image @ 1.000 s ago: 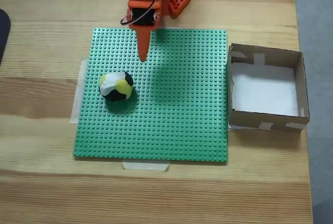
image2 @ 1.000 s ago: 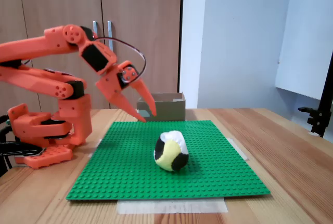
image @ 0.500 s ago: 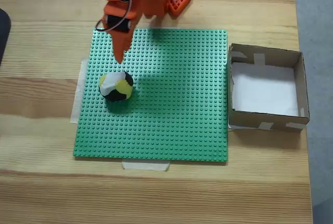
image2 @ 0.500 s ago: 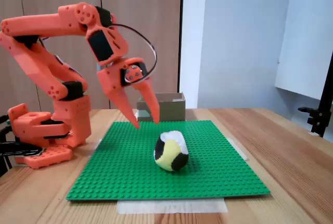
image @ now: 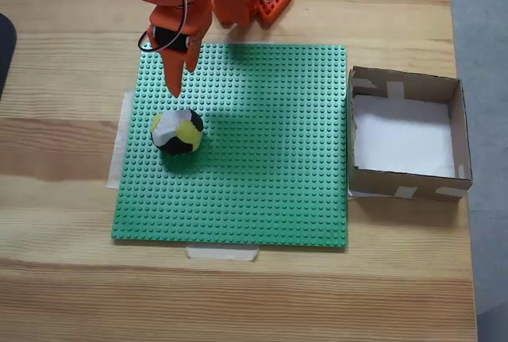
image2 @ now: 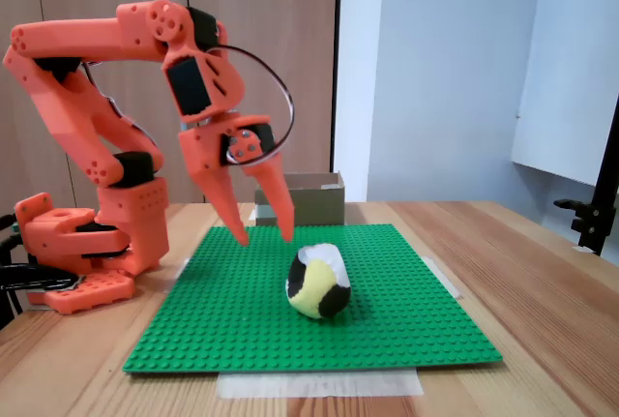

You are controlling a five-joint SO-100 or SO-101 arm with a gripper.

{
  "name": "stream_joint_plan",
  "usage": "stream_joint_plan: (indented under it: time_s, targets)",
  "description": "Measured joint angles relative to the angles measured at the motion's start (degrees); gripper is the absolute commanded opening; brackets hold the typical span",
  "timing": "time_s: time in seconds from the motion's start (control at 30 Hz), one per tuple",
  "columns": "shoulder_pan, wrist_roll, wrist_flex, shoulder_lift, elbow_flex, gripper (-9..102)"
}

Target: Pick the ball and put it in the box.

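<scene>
Both fixed views are evenly bright and sharp, without glare or edge distortion. Soft shadows lie on the green baseplate to the right of the claw and close beside the ball.

I count 1 ball, 1 box, 1 green studded plate, 1 orange arm, all on 1 wooden table.
</scene>
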Motion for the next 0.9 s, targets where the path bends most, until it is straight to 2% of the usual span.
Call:
stream_joint_plan:
  time_s: [0.53, 0.8, 0.9]
  targets:
    - [2.72, -0.97, -1.93, -3.16, 0.00, 27]
    - [2.64, -1.49, -2.72, -7.21, 0.00, 30]
    - [2.64, -2.20, -3.16, -8.79, 0.00, 35]
